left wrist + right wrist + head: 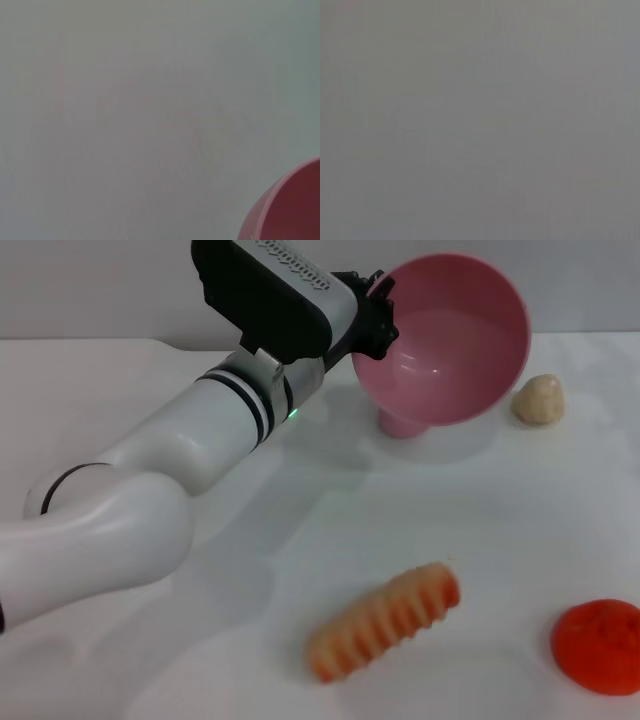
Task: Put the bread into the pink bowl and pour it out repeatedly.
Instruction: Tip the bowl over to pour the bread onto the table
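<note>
In the head view the bowl (445,335) is held tipped on its side at about one o'clock, its mouth turned toward the camera and empty, its rim clamped by the left gripper (375,315) — jaws closed on the rim. The bread (385,620) lies on the table (300,510) at six o'clock, so a pour looks just done. The left wrist view shows only a bowl edge (290,210). The right wrist view shows nothing. Next, the bowl likely needs righting and the bread reloading.

Robot test bench, bare white table (300,510), plain wall, toy foods
</note>
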Controlling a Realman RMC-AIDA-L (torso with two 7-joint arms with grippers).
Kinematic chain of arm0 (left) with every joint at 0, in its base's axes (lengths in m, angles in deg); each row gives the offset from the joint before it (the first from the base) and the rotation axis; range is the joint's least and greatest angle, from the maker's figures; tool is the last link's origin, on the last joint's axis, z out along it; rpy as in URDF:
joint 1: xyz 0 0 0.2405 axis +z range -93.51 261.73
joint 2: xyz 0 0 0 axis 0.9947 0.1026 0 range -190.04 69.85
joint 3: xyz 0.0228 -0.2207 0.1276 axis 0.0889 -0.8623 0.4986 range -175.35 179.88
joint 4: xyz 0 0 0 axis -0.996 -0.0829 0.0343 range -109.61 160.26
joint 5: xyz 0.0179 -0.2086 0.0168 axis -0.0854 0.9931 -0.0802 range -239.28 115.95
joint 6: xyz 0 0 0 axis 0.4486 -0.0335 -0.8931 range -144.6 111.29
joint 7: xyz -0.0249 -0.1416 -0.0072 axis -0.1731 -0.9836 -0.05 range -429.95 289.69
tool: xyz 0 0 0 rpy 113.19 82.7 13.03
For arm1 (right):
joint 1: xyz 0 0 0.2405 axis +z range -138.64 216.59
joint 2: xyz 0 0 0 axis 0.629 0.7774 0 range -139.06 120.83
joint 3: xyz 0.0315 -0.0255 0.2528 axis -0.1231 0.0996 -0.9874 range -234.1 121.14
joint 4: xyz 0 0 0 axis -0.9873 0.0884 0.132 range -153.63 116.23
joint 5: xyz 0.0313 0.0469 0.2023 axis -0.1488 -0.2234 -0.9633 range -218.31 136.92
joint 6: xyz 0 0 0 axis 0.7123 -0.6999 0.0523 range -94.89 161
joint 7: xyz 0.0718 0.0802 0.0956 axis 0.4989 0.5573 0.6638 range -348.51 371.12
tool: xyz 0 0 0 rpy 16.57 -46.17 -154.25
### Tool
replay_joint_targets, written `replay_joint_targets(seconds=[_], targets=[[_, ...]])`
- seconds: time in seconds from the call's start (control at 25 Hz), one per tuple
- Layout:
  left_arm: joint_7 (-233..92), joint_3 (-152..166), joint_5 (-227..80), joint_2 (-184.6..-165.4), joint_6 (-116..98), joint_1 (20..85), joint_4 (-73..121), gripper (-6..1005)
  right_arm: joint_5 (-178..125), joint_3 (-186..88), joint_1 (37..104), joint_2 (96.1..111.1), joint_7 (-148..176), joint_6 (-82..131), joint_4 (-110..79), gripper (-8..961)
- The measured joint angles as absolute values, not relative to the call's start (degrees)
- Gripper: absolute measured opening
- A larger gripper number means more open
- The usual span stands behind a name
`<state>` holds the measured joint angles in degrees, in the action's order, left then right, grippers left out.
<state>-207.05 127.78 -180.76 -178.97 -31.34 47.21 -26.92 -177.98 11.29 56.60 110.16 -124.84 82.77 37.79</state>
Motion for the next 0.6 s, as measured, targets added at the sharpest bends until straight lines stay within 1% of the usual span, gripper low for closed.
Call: replay_joint_targets(seconds=[0.6], targets=[[-207.81, 122.52, -180.28, -178.96, -29.86, 44.65, -24.55, 38, -177.82, 13.98, 57.90, 110.06, -124.84, 82.79, 34.55, 458]])
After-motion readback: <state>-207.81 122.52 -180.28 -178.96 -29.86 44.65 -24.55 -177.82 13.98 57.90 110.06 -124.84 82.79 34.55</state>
